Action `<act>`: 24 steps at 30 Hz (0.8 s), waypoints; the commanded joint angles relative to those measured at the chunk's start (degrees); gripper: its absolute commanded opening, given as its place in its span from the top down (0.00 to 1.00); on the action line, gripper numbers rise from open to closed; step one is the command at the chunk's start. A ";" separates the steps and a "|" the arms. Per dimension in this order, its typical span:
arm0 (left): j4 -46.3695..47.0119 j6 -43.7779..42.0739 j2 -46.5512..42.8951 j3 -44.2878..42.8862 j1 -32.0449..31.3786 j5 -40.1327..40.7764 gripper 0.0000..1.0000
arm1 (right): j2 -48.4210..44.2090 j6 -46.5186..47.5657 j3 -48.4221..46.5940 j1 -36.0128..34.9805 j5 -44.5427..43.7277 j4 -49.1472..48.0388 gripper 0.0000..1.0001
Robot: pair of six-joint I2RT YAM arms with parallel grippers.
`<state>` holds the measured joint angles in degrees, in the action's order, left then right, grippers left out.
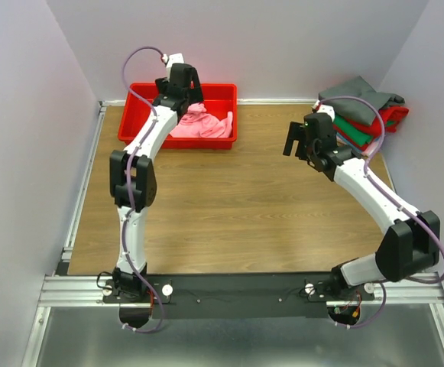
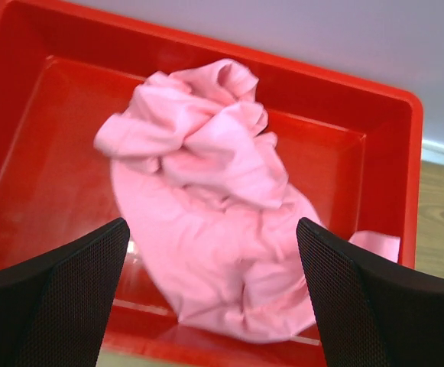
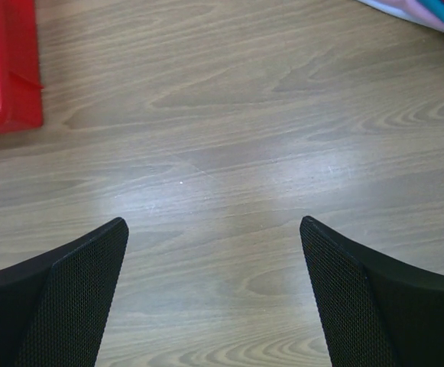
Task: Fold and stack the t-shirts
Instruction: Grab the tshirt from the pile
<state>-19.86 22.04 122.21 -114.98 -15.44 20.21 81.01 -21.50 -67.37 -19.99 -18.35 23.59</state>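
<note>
A crumpled light pink t-shirt lies in the red plastic tray at the back left. In the left wrist view the pink t-shirt fills only part of the tray. My left gripper is open and empty, hovering above the shirt. A stack of folded t-shirts, grey on top, then red and green, sits at the back right. My right gripper is open and empty above bare table, left of the stack; it also shows in the right wrist view.
The tray's corner shows at the right wrist view's top left, and a pale and blue cloth edge at its top right. Grey walls close the table at the back and sides. Wooden tabletop lies between the arms.
</note>
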 commanded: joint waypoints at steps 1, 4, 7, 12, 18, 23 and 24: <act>-8.61 -0.60 8.80 -10.60 0.59 -1.48 0.02 | 2.92 -0.48 -2.15 0.83 -2.83 -0.30 0.00; -9.68 1.07 11.72 -14.04 1.29 -1.92 0.02 | 4.76 -0.21 -2.76 1.62 -2.31 -0.57 0.00; -7.66 3.09 13.40 -12.91 2.17 -4.64 0.02 | 6.35 -0.56 -3.02 3.19 0.14 -0.83 0.00; -5.54 4.32 16.47 -12.28 2.26 -5.44 0.02 | 8.46 -0.56 -3.82 4.34 1.91 -1.45 0.00; -4.93 5.11 19.82 -13.17 2.26 -5.09 0.02 | 9.69 -0.39 -4.52 5.05 3.49 -1.80 0.00; -3.70 6.17 21.92 -14.04 2.26 -5.18 0.02 | 9.78 -0.48 -4.08 5.57 4.46 -1.89 0.00; -3.44 6.26 22.19 -14.04 2.26 -5.35 0.02 | 9.78 -0.48 -4.08 5.57 4.72 -1.97 0.00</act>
<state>-25.76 26.98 142.91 -126.96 -12.99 15.88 90.04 -21.54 -70.13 -14.96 -15.18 22.81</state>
